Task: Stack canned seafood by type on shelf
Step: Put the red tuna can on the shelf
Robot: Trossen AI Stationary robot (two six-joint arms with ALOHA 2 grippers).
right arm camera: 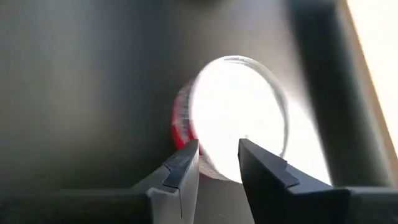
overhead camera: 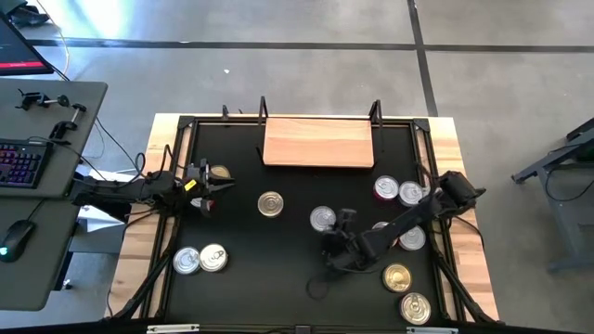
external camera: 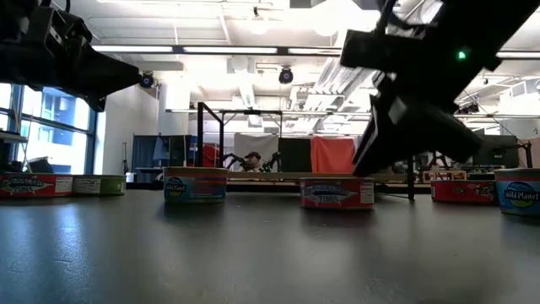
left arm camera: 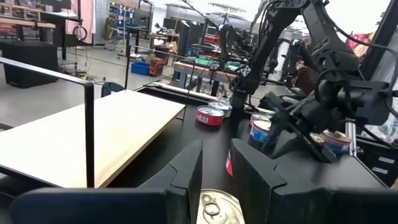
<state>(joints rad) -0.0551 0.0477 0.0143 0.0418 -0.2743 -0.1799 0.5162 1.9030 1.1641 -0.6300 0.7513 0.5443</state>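
Note:
The wooden shelf (overhead camera: 318, 141) lies bare at the table's far middle. Flat round cans are scattered on the black tabletop. My right gripper (overhead camera: 342, 221) slants down over a red-sided can with a shiny lid (right arm camera: 239, 112), which shows in the high view as the silver can (overhead camera: 323, 219). Its fingers stand narrowly open just above the can's near rim, with nothing between them. My left gripper (overhead camera: 223, 183) waits level at the left, its fingers (left arm camera: 216, 168) a narrow gap apart and empty. A gold-lidded can (overhead camera: 270, 204) stands ahead of it.
A red can (overhead camera: 386, 188) and a silver can (overhead camera: 411, 193) stand near the shelf's right end, with another silver can (overhead camera: 411, 237) by my right arm. Two gold cans (overhead camera: 397, 276) (overhead camera: 415, 308) sit near right. Two cans (overhead camera: 187, 261) (overhead camera: 213, 257) sit near left.

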